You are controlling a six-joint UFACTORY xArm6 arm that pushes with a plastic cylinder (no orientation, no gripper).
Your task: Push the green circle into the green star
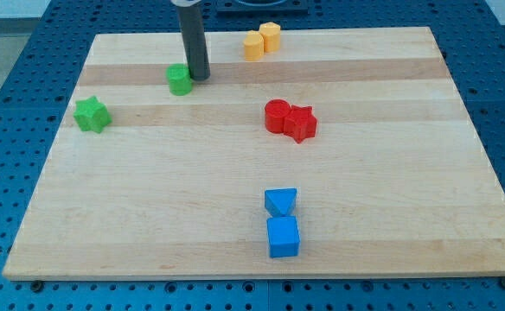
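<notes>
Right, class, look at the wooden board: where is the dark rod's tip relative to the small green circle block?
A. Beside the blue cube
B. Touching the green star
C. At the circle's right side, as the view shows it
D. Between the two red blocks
C: my tip sits right at the view's right edge of the small green circle block, near the wooden board's top, while the green star block lies apart, lower left.

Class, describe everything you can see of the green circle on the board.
The green circle is a small, squat, bright green block, plastic-looking, sitting flat on the pale wooden board in the view's upper left. My tip stands right against its right side, apparently touching. The green star lies apart from it, down and to the view's left. No other block touches it.
</notes>
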